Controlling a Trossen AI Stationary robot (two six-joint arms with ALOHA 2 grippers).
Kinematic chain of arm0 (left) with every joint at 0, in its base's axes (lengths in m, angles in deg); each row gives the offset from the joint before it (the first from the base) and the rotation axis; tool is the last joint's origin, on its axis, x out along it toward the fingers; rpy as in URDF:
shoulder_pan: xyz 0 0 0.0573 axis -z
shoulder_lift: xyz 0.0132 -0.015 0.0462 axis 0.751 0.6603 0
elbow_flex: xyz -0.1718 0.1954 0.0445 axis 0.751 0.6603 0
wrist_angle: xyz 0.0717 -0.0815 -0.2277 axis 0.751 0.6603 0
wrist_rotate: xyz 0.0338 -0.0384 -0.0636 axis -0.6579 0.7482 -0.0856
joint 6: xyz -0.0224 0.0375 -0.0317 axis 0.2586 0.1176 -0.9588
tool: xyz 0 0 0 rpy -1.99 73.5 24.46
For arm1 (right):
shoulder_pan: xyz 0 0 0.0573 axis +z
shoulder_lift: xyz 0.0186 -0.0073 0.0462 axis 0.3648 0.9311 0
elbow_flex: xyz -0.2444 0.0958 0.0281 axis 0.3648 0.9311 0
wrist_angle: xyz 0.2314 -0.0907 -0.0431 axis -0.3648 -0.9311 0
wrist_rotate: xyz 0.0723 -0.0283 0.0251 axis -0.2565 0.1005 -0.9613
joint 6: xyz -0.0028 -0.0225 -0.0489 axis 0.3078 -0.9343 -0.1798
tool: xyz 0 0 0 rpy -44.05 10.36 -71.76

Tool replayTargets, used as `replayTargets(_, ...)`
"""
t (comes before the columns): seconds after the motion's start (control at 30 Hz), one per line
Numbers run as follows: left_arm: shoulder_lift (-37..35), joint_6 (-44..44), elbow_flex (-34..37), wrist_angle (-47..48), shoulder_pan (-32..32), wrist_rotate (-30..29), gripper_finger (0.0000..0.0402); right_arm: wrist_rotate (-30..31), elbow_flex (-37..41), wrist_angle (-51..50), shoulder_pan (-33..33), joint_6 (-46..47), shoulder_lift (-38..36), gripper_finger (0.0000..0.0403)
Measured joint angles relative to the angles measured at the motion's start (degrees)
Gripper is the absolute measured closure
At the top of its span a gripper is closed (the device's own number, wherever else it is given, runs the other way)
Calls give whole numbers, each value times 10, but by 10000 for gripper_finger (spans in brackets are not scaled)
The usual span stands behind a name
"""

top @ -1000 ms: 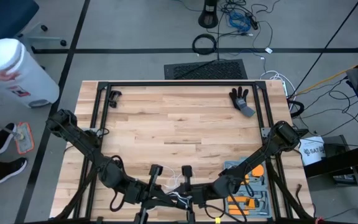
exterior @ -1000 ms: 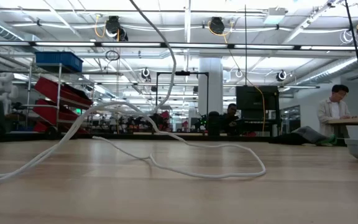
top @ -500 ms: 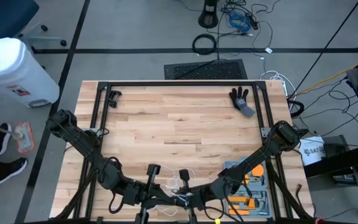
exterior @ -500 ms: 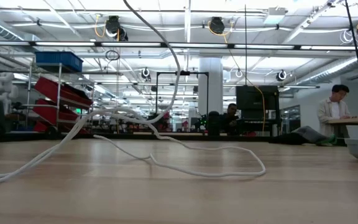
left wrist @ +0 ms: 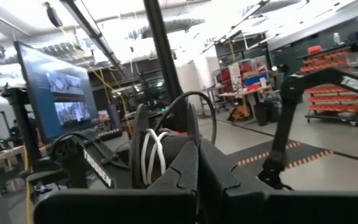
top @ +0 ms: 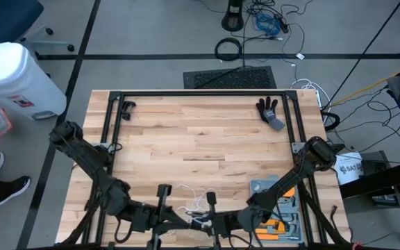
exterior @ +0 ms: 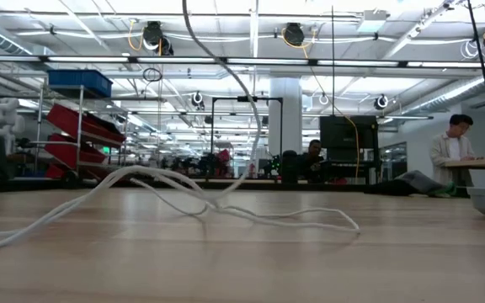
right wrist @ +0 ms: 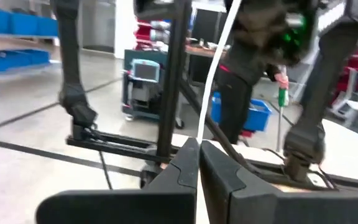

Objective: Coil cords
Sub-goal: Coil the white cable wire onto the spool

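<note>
Best wound with steady tension: 2 grippers clamped tight, left gripper [left wrist: 197, 163] on reel [left wrist: 156, 152], right gripper [right wrist: 199, 163] pinching cord [right wrist: 214, 68] (slack on table [exterior: 428, 252]).

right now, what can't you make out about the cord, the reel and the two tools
- Thin white cord: low view's top edge cuts its rising strand; its holder is unseen.
- Small round black reel: left wrist view, partly hidden behind the shut left tool; contact unclear.
- Right tool: shut on the cord, which leaves the right wrist view's top edge.
- High view: cord loops too small to count.
</note>
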Motion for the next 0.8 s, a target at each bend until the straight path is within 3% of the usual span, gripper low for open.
replayTargets(0.17, -21, -22, 0, 51, 19, -14, 400, 59, 0, -25, 7, -2, -5, 403)
replayTargets(0.3, -37, -43, 0, 120, 28, -31, 400, 63, 0, -75, 8, 8, -30, 403)
replayTargets(0.57, -51, -73, 0, 192, 28, -49, 400, 59, 0, -291, 8, 102, -95, 402)
replayTargets(0.8, -54, -94, 0, 201, 28, -99, 400, 31, 0, -414, 8, 124, -105, 350)
